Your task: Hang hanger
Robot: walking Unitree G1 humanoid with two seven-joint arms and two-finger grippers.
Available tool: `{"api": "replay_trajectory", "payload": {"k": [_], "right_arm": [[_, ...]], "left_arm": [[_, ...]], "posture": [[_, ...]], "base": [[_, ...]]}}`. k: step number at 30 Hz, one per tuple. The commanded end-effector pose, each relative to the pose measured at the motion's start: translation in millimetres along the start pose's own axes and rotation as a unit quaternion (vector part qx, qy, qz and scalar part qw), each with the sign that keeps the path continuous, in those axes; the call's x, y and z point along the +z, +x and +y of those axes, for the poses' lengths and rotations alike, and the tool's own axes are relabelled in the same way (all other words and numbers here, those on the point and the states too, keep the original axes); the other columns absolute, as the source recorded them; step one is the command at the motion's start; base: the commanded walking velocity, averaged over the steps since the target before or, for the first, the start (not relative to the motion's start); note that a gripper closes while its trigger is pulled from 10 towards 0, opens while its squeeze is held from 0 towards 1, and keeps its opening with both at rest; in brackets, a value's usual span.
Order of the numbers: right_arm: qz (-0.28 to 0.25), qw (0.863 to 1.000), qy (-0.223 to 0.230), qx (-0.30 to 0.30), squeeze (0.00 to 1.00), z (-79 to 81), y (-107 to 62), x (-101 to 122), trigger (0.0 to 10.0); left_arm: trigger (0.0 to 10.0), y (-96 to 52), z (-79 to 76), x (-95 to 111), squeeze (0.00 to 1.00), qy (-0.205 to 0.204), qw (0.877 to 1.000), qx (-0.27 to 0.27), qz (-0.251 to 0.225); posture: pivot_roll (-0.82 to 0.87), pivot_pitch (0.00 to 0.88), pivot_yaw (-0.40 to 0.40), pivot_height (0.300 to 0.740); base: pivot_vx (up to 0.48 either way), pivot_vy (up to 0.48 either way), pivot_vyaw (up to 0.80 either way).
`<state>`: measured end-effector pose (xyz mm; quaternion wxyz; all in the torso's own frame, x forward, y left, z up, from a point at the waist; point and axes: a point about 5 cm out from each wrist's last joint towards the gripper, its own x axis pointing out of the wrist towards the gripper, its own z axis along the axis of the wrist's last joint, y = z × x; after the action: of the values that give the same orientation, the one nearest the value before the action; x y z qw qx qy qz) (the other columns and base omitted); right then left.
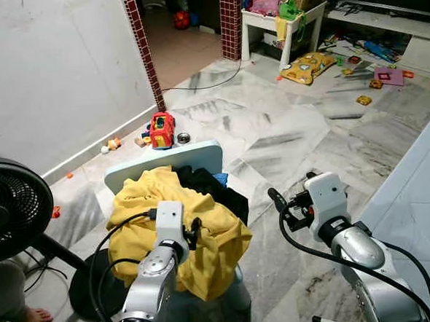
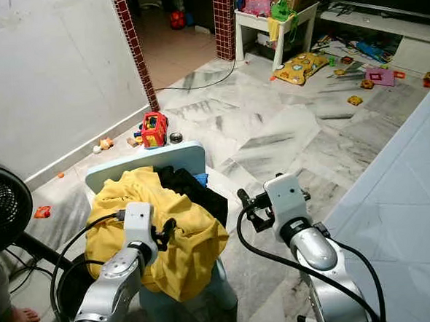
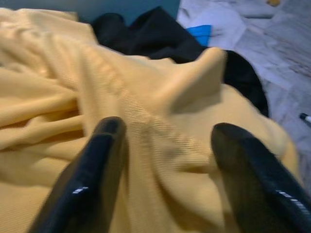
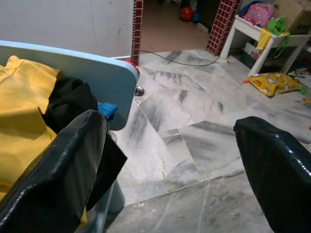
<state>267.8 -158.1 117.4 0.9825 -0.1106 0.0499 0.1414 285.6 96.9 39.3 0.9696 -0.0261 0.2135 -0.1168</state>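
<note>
A yellow garment (image 1: 148,209) lies heaped on a light blue chair (image 1: 173,162), with a black garment (image 1: 211,187) and a scrap of blue cloth (image 3: 199,34) behind it. I make out no hanger. My left gripper (image 3: 165,138) hovers just over the yellow fabric, its fingers open with a raised fold between them but not pinched. Off the chair's right side, my right gripper (image 1: 286,206) is open in the air above the marble floor, holding nothing. In the right wrist view the chair back (image 4: 92,65) stands beside that gripper's left finger.
A black standing fan (image 1: 10,210) is at my left, with a person's bare foot (image 1: 35,318) under it. A red toy truck (image 1: 162,129) lies by the brick pillar (image 1: 142,41). Farther back are a white table (image 1: 279,22), a yellow cushion (image 1: 308,66) and scattered toys (image 1: 374,82).
</note>
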Motion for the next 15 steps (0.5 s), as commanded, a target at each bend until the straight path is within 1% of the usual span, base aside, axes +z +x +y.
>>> {"api": "replay_trajectory", "payload": {"k": [1, 5, 10, 11, 12, 13, 14, 15], "right_arm": [[-0.004, 1.0, -0.004, -0.008, 0.0, -4.5, 1.9, 1, 10.0], [-0.004, 1.0, -0.005, -0.01, 0.0, -4.8, 1.3, 0, 10.0], [-0.005, 1.0, -0.007, -0.007, 0.0, -2.2, 1.0, 0, 10.0], [-0.006, 1.0, -0.008, -0.005, 0.0, -1.8, 1.5, 0, 10.0], [-0.006, 1.0, -0.008, -0.005, 0.0, -1.8, 1.5, 0, 10.0], [-0.006, 1.0, -0.008, -0.005, 0.0, -1.9, 1.7, 0, 10.0], [-0.006, 1.0, -0.009, -0.005, 0.0, -2.0, 2.3, 0, 10.0], [-0.006, 1.0, -0.009, -0.005, 0.0, -2.0, 2.3, 0, 10.0]], "left_arm": [[10.0, 0.3, -1.2, -2, 1.0, 0.005, 1.0, -0.007, 0.006], [10.0, 1.4, -0.4, -9, 1.0, 0.013, 1.0, -0.007, 0.022], [10.0, 1.3, 0.9, -13, 1.0, 0.017, 0.999, -0.005, 0.033], [10.0, 1.0, 1.5, -14, 0.92, 0.017, 0.999, -0.005, 0.036], [10.0, 1.0, 1.5, -14, 0.92, 0.017, 0.999, -0.005, 0.036], [10.0, 0.9, 1.8, -15, 0.39, 0.016, 0.999, -0.005, 0.037], [10.0, 0.9, 2.1, -17, 0.0, 0.017, 0.999, -0.009, 0.041], [10.0, 0.9, 2.1, -17, 0.0, 0.017, 0.999, -0.009, 0.041]], "posture": [[-0.24, 0.026, 0.062, 0.74], [-0.24, 0.023, 0.062, 0.74], [-0.24, 0.018, 0.061, 0.74], [-0.24, 0.017, 0.062, 0.74], [-0.24, 0.017, 0.062, 0.74], [-0.24, 0.016, 0.061, 0.74], [-0.24, 0.015, 0.06, 0.74], [-0.24, 0.015, 0.06, 0.74]], "base": [[0.0, 0.0, 0.0], [0.0, 0.0, 0.0], [0.0, 0.0, 0.0], [0.0, 0.0, 0.0], [0.0, 0.0, 0.0], [0.0, 0.0, 0.0], [0.0, 0.0, 0.0], [0.0, 0.0, 0.0]]}}
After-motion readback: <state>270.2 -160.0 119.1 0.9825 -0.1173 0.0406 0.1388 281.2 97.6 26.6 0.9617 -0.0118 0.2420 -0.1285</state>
